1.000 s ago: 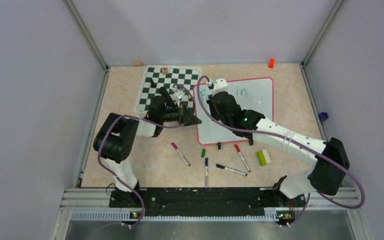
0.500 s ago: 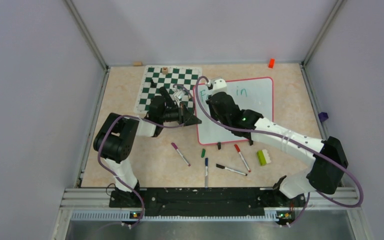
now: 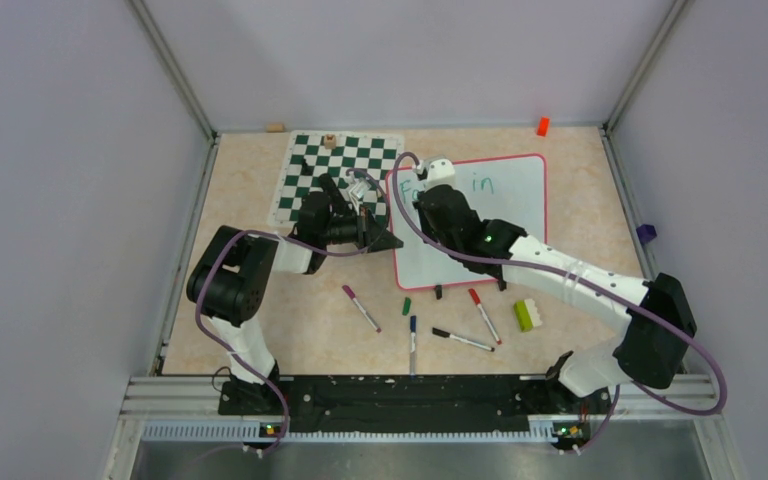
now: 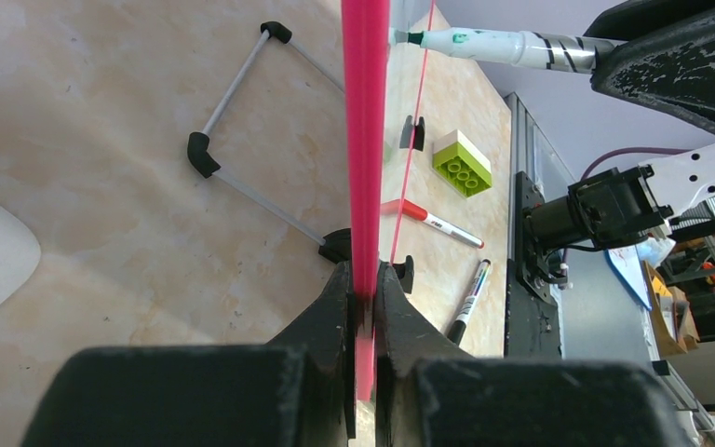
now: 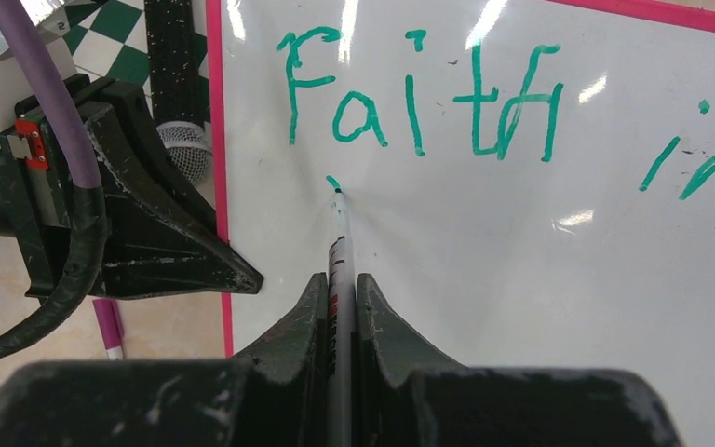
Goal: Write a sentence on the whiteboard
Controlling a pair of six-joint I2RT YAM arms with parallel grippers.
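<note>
The whiteboard (image 3: pixel 500 215) lies at the table's back right, red-pink framed. In the right wrist view (image 5: pixel 521 242) it bears the sentence's teal words "Faith in" (image 5: pixel 419 98) on one line, plus a short teal stroke below the F. My right gripper (image 5: pixel 339 284) is shut on a green marker (image 5: pixel 338 244), its tip touching the board at that stroke. My left gripper (image 4: pixel 366 279) is shut on the whiteboard's left frame edge (image 4: pixel 365 140), seen edge-on. The marker (image 4: pixel 484 45) also shows in the left wrist view.
A green-and-white chess mat (image 3: pixel 335 170) lies left of the board. Loose markers lie in front: purple (image 3: pixel 361 307), blue (image 3: pixel 412 340), black (image 3: pixel 462 340), red (image 3: pixel 483 315), and a green cap (image 3: pixel 406 305). A lime brick (image 3: pixel 525 314) sits near them. An orange block (image 3: pixel 542 126) sits at the back.
The right gripper with the marker has shifted very slightly on the board's upper left; the left arm has not moved.
</note>
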